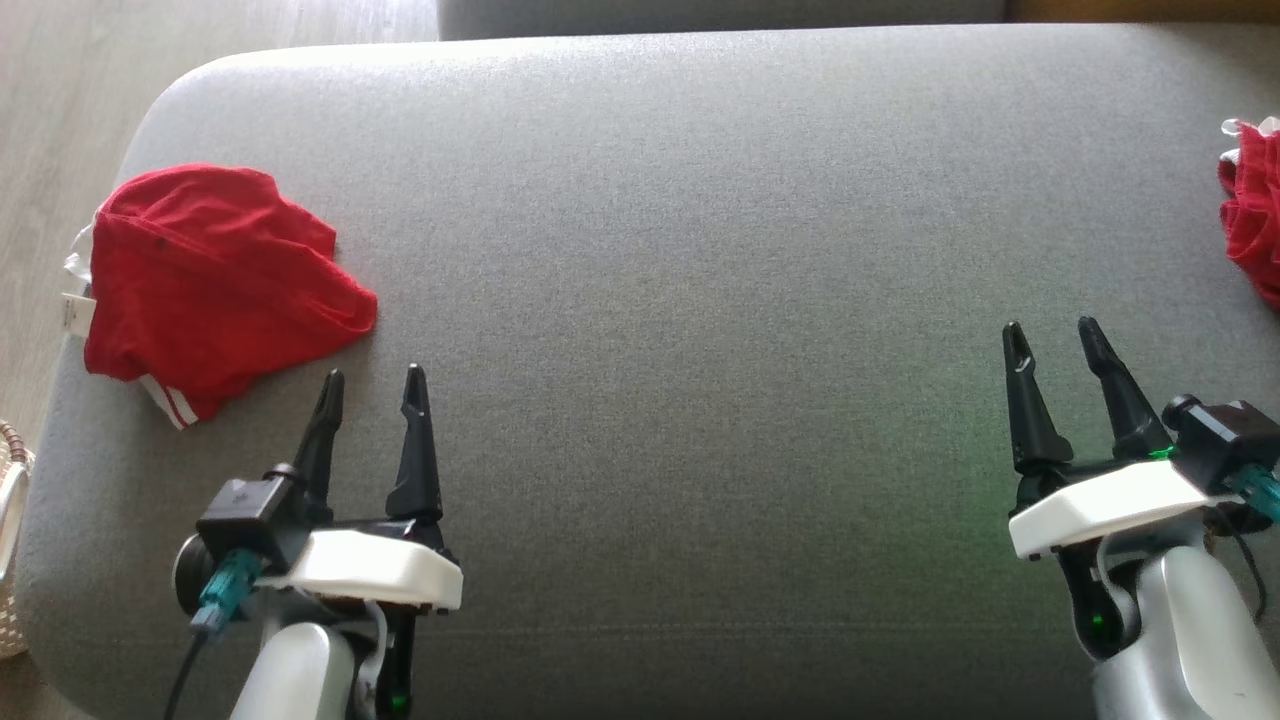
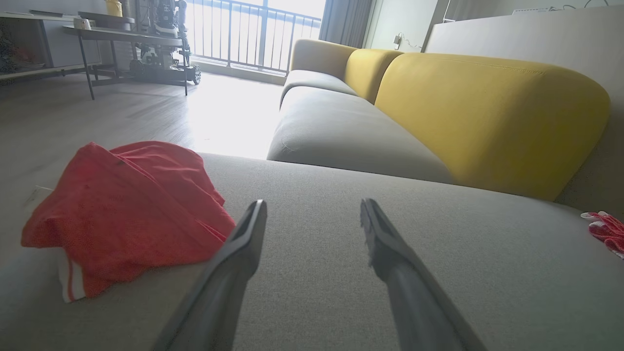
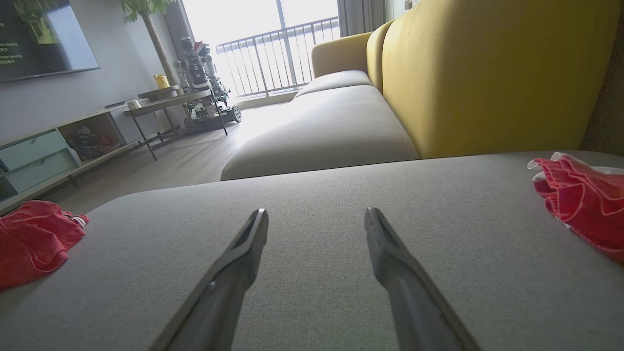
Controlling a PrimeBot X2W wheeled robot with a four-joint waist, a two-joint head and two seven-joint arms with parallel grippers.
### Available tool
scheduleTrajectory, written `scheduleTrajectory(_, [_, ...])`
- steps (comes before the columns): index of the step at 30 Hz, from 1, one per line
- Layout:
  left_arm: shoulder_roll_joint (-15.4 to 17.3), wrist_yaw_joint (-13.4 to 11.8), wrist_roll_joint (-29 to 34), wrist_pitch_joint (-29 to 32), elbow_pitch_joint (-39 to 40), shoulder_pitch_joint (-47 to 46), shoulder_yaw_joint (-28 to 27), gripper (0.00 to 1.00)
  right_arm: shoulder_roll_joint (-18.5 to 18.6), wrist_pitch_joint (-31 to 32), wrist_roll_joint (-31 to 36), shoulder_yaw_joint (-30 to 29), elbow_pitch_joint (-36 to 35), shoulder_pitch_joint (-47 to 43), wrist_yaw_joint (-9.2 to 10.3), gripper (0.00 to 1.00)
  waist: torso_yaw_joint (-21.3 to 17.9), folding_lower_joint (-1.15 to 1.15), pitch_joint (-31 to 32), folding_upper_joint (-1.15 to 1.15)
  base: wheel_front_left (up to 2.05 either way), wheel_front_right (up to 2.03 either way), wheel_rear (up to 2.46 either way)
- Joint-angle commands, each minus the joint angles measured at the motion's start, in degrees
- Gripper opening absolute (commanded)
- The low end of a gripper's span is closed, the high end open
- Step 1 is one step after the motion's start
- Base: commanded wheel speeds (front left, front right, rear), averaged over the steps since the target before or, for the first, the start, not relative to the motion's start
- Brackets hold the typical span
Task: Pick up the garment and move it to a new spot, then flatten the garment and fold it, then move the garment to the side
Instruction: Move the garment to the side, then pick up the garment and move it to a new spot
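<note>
A crumpled red garment [image 1: 215, 285] lies at the left end of a wide grey cushion [image 1: 700, 250], its white-striped hem [image 1: 175, 405] turned toward the robot and a white label [image 1: 72, 312] poking out over the cushion's edge. The left jaws stand apart and empty just beside it, the two dark fingers [image 1: 325, 420] pointing up the head view. The cloth sits ahead and to the left of their tips, close but not touching, and none of it lies between them. In the left wrist view the garment [image 2: 122, 214] bulks to the left of the left finger, bare cushion showing in the gap.

The right jaws — also apart, holding nothing — hover over the cushion's right side, fingers [image 1: 1025, 400] well away from the garment. A second red garment [image 1: 1255, 215] with white trim lies at the cushion's far right edge, beyond and to the right of those jaws. Behind the cushion runs a sofa with a yellow backrest [image 2: 487, 112]; pale wood floor [image 1: 60, 100] shows to the left.
</note>
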State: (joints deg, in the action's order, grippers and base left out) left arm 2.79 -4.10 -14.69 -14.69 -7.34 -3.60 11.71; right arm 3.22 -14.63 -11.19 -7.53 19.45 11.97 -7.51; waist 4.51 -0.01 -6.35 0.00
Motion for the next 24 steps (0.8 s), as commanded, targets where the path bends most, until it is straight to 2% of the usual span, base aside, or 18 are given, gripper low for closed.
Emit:
scheduleTrajectory(1, [0.1, -0.1, 0.1, -0.3, 2.4, -1.1, -2.5, 1.00, -0.3, -0.4, -0.3, 1.2, -2.1, 0.6, 0.02, 1.00, 0.0, 0.01, 0.0, 0.00, 0.00, 0.00, 0.00])
scheduleTrajectory(18, [0.1, -0.1, 0.9, -0.3, 2.2, -1.3, -2.0, 1.00, -0.3, -0.4, -1.9, 1.2, -1.7, 0.6, 0.02, 1.00, -0.6, 0.01, -0.3, 0.00, 0.00, 0.00, 0.00])
scheduleTrajectory(24, [0.1, 0.4, 1.1, -0.3, 1.7, -1.5, -1.5, 1.00, -0.3, -0.4, -2.0, 0.9, -1.6, 0.4, 0.02, 1.00, 0.4, 0.01, -0.4, 0.00, 0.00, 0.00, 0.00])
